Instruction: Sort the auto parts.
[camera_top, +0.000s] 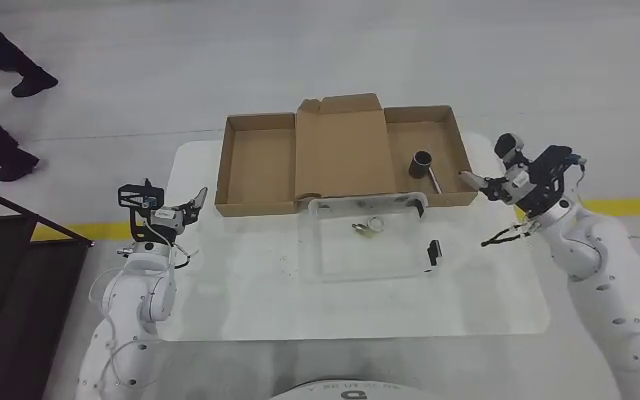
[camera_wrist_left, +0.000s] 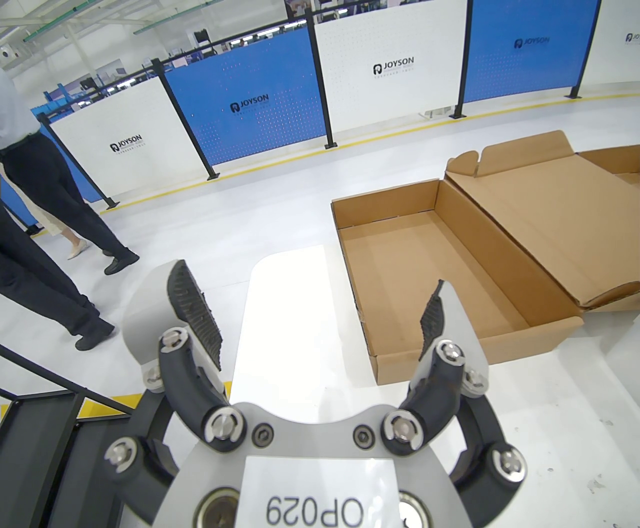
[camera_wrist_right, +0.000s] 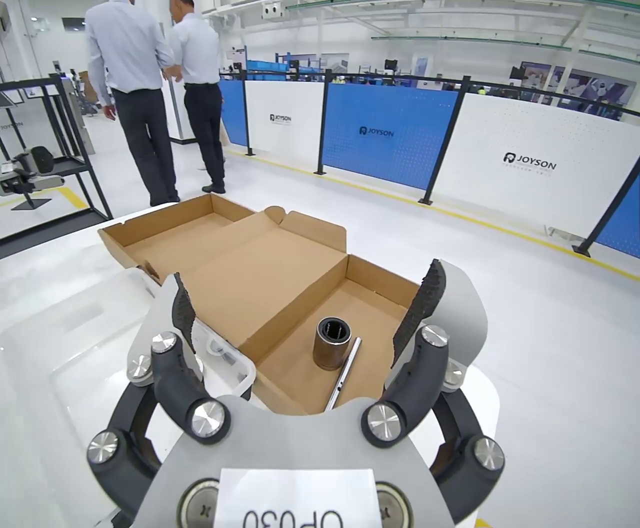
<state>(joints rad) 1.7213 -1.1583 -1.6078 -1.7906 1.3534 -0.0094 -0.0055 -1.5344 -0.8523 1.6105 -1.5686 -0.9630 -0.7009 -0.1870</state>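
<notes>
My right gripper (camera_wrist_right: 307, 277) and left gripper (camera_wrist_left: 307, 279) both stand apart, holding nothing. In the clear plastic tray (camera_top: 330, 262) at the frame centre lies a small silvery metal part (camera_top: 368, 226). I think it is light, stiff and slippery, so I would pinch across its middle.

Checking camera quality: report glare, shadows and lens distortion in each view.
Top view: white table washes out, so the clear tray barely stands out. Left wrist view: wide-angle lens bows the fence panels. Right wrist view: same bowing; the metal rod glints.
</notes>
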